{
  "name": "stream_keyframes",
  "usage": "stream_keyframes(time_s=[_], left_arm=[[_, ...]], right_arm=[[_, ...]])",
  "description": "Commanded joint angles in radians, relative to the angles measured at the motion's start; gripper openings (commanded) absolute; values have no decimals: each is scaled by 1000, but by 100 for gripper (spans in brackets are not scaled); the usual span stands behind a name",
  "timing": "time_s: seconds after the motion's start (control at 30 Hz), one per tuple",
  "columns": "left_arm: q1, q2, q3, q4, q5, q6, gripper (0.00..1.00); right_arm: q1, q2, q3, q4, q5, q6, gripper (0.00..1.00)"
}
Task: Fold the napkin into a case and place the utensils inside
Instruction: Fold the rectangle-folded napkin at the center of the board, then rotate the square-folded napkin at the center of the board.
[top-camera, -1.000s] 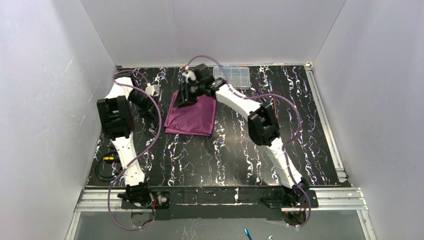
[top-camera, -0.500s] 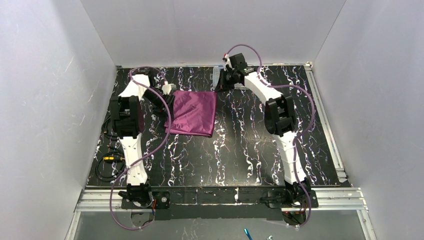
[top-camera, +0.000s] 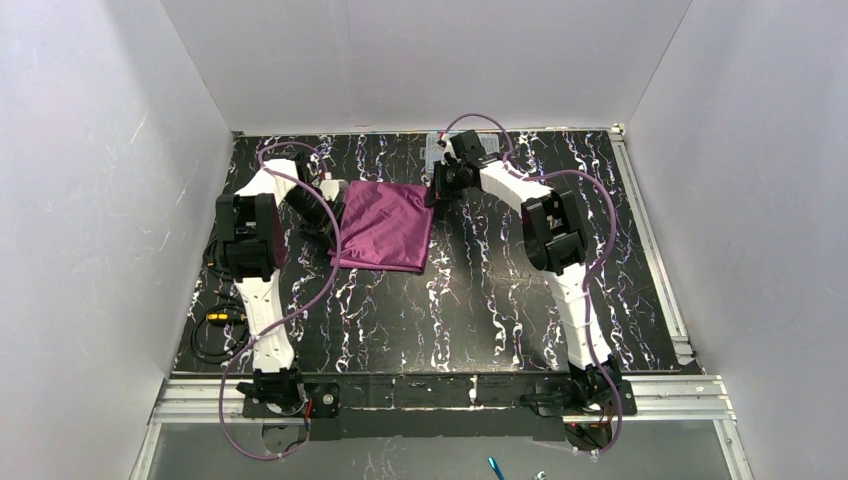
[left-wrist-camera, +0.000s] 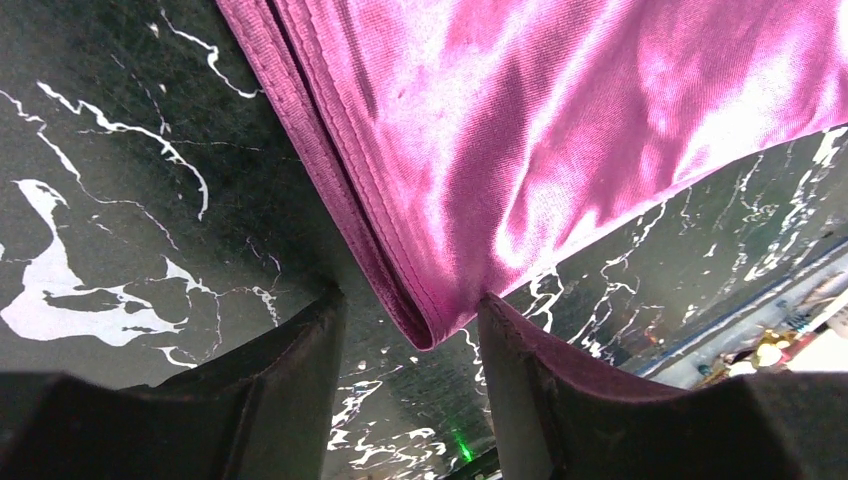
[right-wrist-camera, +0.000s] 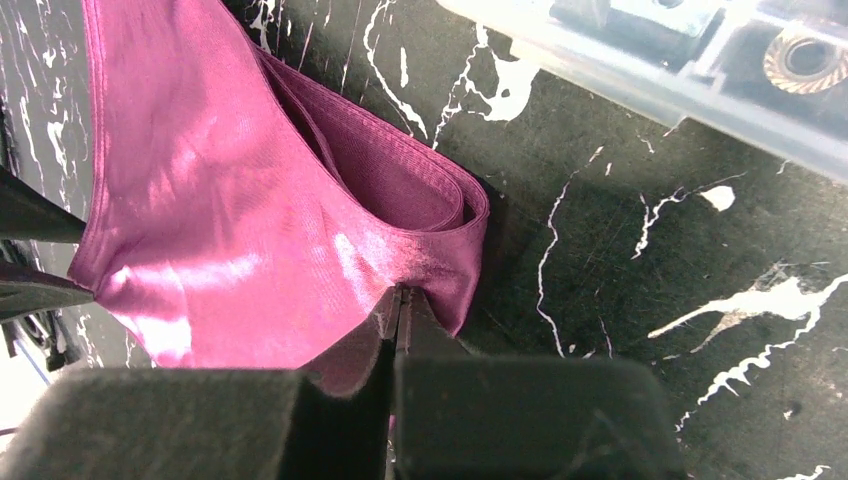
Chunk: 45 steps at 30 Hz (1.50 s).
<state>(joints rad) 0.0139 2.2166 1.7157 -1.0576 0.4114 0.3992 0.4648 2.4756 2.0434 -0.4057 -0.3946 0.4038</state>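
Observation:
The plum-purple napkin (top-camera: 385, 225) lies folded in layers on the black marbled table (top-camera: 480, 300), left of centre at the back. My left gripper (top-camera: 333, 203) is open at its near left corner; in the left wrist view the folded corner (left-wrist-camera: 432, 325) sits between the two fingers (left-wrist-camera: 300, 380) without being pinched. My right gripper (top-camera: 434, 190) is at the far right corner. In the right wrist view (right-wrist-camera: 400, 298) it is shut on a pinch of the napkin (right-wrist-camera: 250, 200), with the layers gaping open beside it. The utensils are out of view.
A clear plastic compartment box (right-wrist-camera: 650, 60) holding metal nuts lies just behind the napkin's right corner, mostly under my right arm in the top view. Black cables (top-camera: 210, 330) lie at the table's left edge. White walls close in three sides.
My right gripper went from over the napkin to the box at the back, then came down on the napkin's far right corner and shut. My left gripper moved right to the near left corner.

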Motion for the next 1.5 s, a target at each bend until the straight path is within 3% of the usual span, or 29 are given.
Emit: stream_keyframes(time_s=[0.0,0.3,0.43,0.7,1.03,1.23,1.47], left_arm=[[-24,-28,-67,68,-121,59,50],[-49,-63,-130,97,-139,111,49],[-53,-67,-127,96,-131,110,49],[-52,-81,-131,95,-141,130,50],[-71,-80,-143,52,-66,181,51],[-85,-82,-146,51,-80,198,51],[-121,-121,-151,20,-29,223,50]], right_arm=[[-6,-41,-46,33,69,-27,4],[7,-172,-77,188,61,48,23],[54,-146,-71,256,52,53,22],[86,-59,-35,248,175,0,11],[76,-210,-365,367,327,-24,1],[53,-291,-528,432,317,7,1],[54,-464,-830,544,239,98,1]])
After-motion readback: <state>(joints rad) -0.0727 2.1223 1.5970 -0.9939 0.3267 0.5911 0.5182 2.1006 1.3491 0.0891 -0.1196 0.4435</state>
